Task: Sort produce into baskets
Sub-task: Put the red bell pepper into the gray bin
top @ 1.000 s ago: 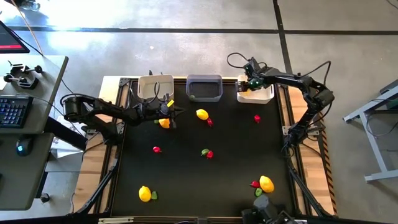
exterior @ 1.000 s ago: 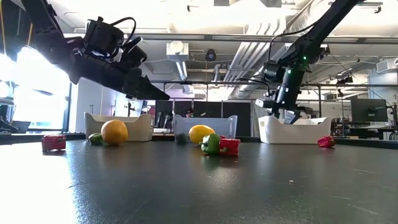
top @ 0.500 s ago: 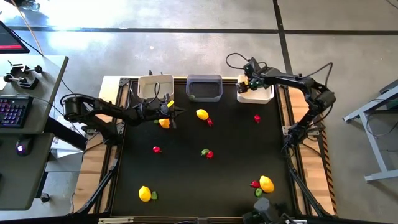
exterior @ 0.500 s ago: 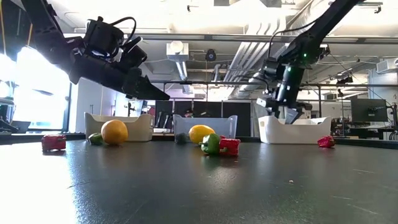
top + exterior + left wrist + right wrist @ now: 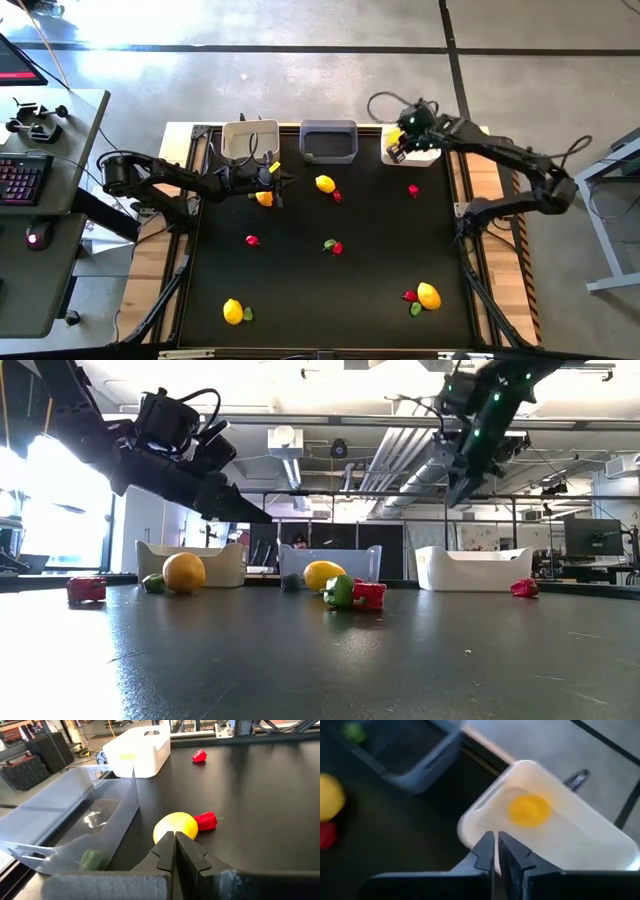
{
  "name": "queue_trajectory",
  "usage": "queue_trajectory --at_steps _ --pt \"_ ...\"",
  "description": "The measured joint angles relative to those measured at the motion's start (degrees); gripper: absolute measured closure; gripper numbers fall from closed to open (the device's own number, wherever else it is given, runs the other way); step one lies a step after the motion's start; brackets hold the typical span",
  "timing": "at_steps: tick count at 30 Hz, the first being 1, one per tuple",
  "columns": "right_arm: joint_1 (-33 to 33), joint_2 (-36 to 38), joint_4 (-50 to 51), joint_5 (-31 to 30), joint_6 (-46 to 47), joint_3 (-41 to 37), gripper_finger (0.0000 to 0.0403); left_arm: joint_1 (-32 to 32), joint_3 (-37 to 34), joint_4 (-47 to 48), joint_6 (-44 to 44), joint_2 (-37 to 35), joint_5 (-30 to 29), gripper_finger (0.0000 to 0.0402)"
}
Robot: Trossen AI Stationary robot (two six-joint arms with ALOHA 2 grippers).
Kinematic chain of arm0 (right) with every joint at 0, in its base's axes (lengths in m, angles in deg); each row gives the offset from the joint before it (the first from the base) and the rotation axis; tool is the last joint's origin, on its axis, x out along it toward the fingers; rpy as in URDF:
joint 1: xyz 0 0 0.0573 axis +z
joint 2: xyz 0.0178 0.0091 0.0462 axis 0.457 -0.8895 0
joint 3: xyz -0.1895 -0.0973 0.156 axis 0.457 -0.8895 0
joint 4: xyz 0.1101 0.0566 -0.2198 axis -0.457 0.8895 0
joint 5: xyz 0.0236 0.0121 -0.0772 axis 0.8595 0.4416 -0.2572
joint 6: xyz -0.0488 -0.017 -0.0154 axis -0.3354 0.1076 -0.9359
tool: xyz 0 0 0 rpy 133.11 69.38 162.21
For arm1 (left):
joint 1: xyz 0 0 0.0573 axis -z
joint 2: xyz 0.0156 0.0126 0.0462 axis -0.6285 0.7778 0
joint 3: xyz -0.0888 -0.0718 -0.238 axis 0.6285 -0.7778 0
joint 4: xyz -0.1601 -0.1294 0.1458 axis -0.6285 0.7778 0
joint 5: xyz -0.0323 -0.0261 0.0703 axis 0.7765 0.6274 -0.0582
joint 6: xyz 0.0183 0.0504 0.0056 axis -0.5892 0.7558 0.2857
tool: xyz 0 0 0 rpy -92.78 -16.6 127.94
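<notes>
A yellow lemon [image 5: 529,810] is seen lying in the white basket [image 5: 590,845], the right gripper [image 5: 495,845] raised above it, pinched closed and empty. The left gripper [image 5: 175,851], also closed, hangs near another lemon [image 5: 175,826]. Light, smooth, rounded pieces are probably best clasped across the middle.

One camera is looking straight down, another skimming level across the table [image 5: 300,290]; both wrist cameras are peering close at the bins.

closed left claw [image 5: 175,851], yellow lemon [image 5: 175,826], grey basket [image 5: 75,827]
</notes>
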Motion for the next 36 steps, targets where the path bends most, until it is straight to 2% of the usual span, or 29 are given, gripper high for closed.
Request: queue_trajectory --at_steps 3,11,17,21,24,27,30,33,36 --pt "6.26 0.28 0.25 -0.61 1.46 -1.50 0.0376 0.00 0.00 -0.01 0.69 0.00 -0.01 0.0401" --pt "24.70 0.28 4.86 -0.49 6.18 -2.72 0.0399 -0.04 0.02 -1.57 2.83 0.00 0.16 0.0401" --pt "38.54 0.10 11.03 6.10 11.73 -2.72 0.0402 -0.04 0.02 -4.14 2.87 0.00 2.85 0.0402" --pt "46.89 0.10 10.75 9.44 19.51 -2.72 0.0394 -0.04 0.02 -3.81 2.27 0.00 2.84 0.0401" --pt "52.56 -0.33 10.68 9.53 26.72 -2.72 0.0376 -0.04 0.02 -3.52 1.96 0.00 3.28 0.0401" --pt "58.10 -1.87 10.64 10.15 32.86 -2.72 0.0344 -0.04 0.02 -3.49 2.44 0.00 7.09 0.0401" --pt "63.27 -4.43 10.15 10.96 38.13 -2.72 0.0305 -0.04 0.02 -3.10 3.79 0.00 13.28 0.0401" --pt "67.59 -7.50 9.41 11.67 41.18 -2.72 0.0270 -0.02 0.02 -2.44 4.68 0.00 20.30 0.0401" --pt "70.32 -10.63 7.89 15.21 42.65 -2.72 0.0248 0.02 0.02 -2.50 4.78 0.00 25.65 0.0402"
